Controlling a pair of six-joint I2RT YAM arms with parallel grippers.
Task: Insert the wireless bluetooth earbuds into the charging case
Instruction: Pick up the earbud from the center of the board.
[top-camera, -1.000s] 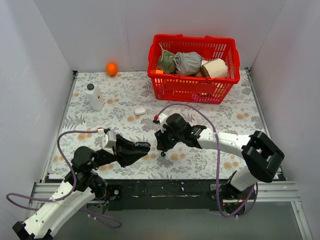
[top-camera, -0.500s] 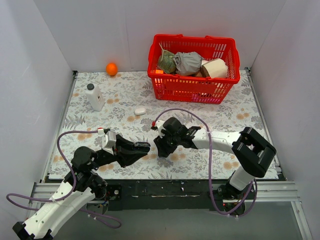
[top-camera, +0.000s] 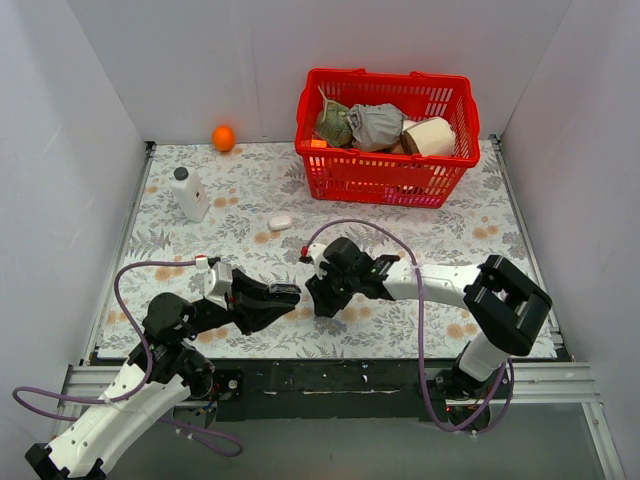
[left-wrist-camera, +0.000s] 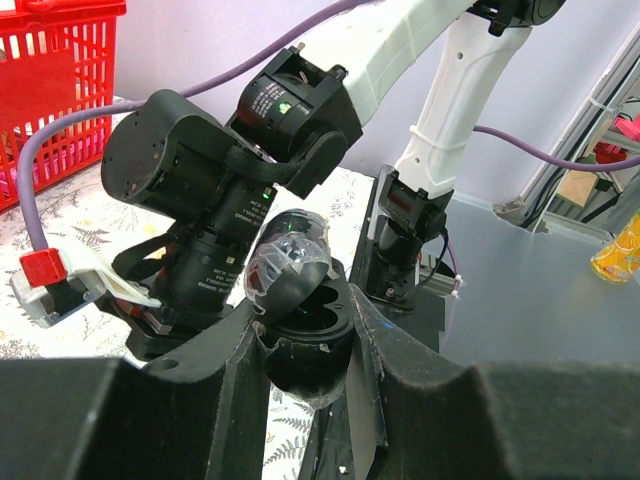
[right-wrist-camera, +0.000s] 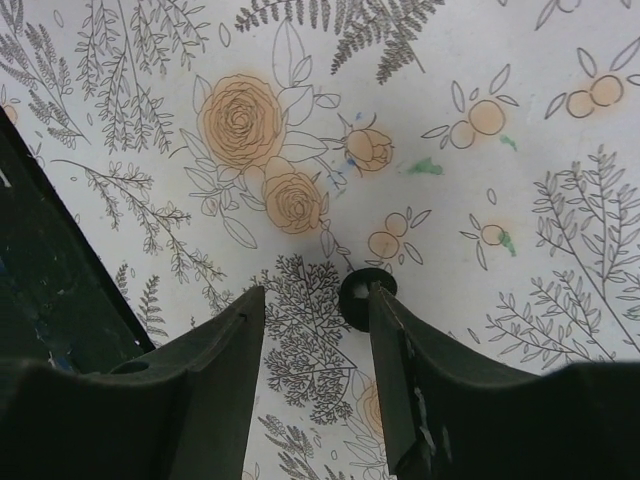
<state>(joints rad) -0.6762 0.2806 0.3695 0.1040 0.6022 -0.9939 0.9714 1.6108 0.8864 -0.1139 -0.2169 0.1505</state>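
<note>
Left gripper (left-wrist-camera: 303, 345) is clamped on the charging case (left-wrist-camera: 300, 328) in its own wrist cam, one finger down each side. The case mouth faces up and the lid (left-wrist-camera: 288, 262) is flipped back toward the right arm's wrist just behind it. Too dark inside to tell if a bud is already seated.

Top cam: right gripper (top-camera: 322, 302) is down at the tablecloth (top-camera: 450, 225), just beside the case.

Right wrist cam: jaws spread, nothing in them. One earbud (right-wrist-camera: 362, 298) lies on the cloth right at the tip of one finger, half in the gap, not centred. It looks near round from above, so I can't call a long axis or which way it points.

I'd say this is the pick-up step. Next needs a small sideways shift to centre the bud, a gentle close, then a carry over the case's open mouth. It's tiny and glossy, so it could easily squirt out.
</note>
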